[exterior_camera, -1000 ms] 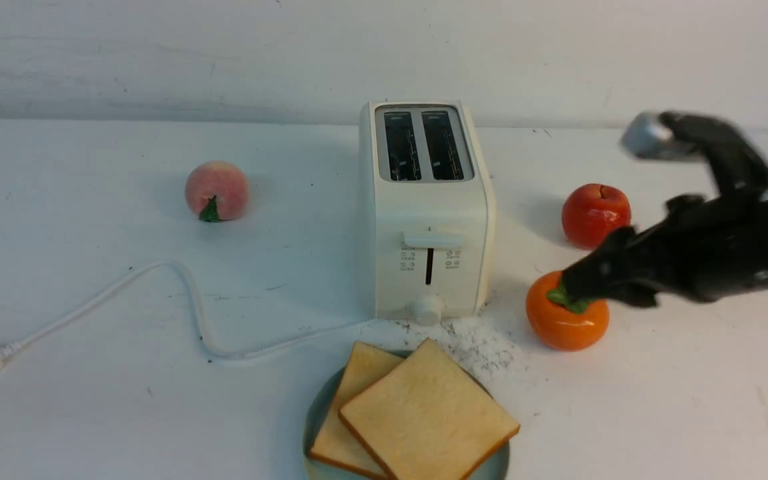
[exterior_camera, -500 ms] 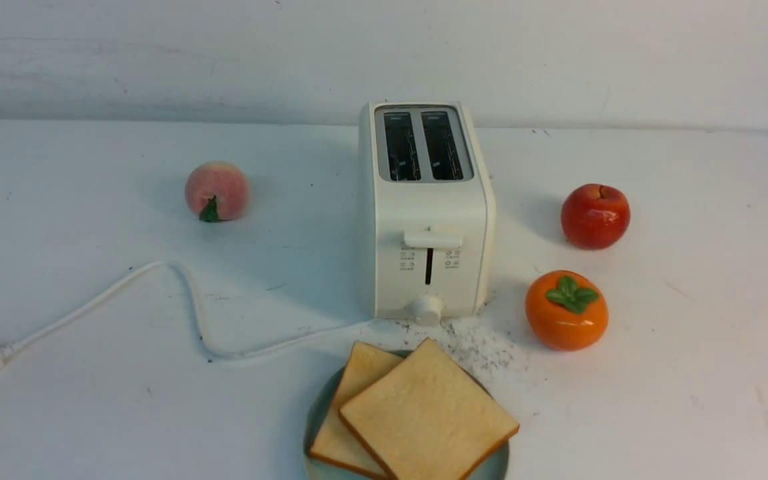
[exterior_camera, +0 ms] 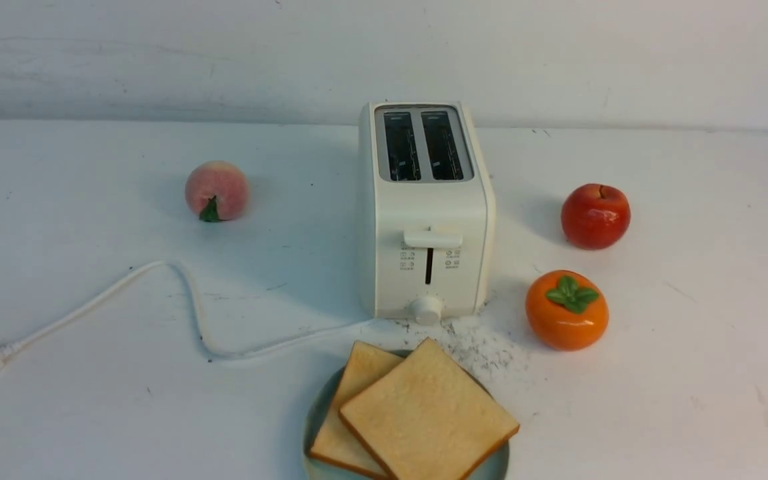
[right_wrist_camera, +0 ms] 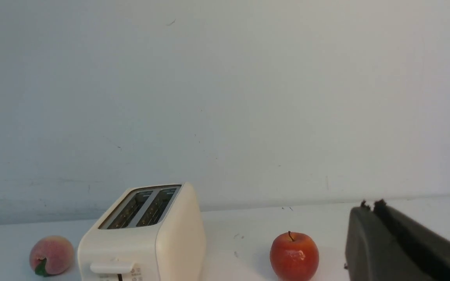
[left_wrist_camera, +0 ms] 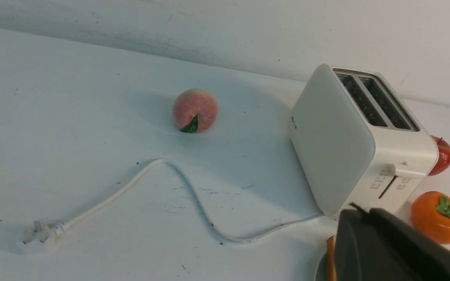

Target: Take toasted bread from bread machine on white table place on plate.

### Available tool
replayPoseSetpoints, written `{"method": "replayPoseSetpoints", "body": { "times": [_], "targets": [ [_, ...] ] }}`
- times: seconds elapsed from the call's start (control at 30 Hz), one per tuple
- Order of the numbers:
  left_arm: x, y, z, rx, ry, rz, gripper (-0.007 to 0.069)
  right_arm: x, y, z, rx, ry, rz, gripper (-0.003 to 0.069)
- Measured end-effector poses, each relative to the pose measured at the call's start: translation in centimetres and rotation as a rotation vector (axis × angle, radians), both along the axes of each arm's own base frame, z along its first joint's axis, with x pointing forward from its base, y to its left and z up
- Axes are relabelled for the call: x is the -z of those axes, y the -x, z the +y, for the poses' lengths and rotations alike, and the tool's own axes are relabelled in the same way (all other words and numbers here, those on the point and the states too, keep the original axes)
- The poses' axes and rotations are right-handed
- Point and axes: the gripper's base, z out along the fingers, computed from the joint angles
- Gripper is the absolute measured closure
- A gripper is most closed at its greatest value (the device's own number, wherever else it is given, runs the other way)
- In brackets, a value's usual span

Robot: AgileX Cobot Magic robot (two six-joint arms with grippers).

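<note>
**Toaster** (exterior_camera: 426,220): we list it upright on the table (exterior_camera: 91,400), both slots empty and dark, lever up.

**Toast**: two slices, directly in front of the toaster. The upper slice (exterior_camera: 428,417) lies across the lower slice (exterior_camera: 347,400), and both rest on the plate (exterior_camera: 312,420).

**Left gripper** (left_wrist_camera: 357,210): jaws pressed together on nothing. Its wrist view looks past it at the toaster's side.

**Right gripper** (right_wrist_camera: 371,205): jaws together, empty, held high to the toaster's right and facing the wall.

**Other items**:
- peach (exterior_camera: 217,190), left of the toaster
- apple (exterior_camera: 595,216), right of the toaster
- persimmon (exterior_camera: 567,310), right of the toaster and nearer its front than the apple
- cord (exterior_camera: 184,293), trailing off from the toaster's left front corner
- crumbs (exterior_camera: 484,347), at the toaster's front right foot

**Change noted**: a second ago the right arm stretched across the persimmon. It is now gone from the front view, and its jaws have closed with nothing between them. Toast, plate and toaster lie as they did.

**Assessment**: with the slots bare and both slices plated, we judge the task complete. The pull-back reads as the arm retiring, not as a new reach.
</note>
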Motion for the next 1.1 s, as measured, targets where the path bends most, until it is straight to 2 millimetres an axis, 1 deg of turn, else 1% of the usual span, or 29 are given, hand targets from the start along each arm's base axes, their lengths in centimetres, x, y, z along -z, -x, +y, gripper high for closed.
{"method": "replayPoseSetpoints", "body": {
  "times": [0.9,0.97,1.07,1.1],
  "targets": [
    [0.1,0.1,0.1,-0.005,-0.01,0.003,0.0589,0.0,0.0,0.1,-0.007,-0.006,0.006,0.0627],
    [0.3,0.5,0.1,0.007,0.015,-0.031,0.0587,0.1,0.0,0.1,-0.008,-0.006,0.007,0.0625],
    [1.6,1.4,0.1,0.035,0.011,-0.119,0.0587,0.1,0.0,0.1,-0.009,-0.005,0.009,0.0622],
    [1.8,1.5,0.1,0.039,0.012,-0.125,0.0587,0.1,0.0,0.1,-0.01,-0.005,0.01,0.0622]
  ]
}}
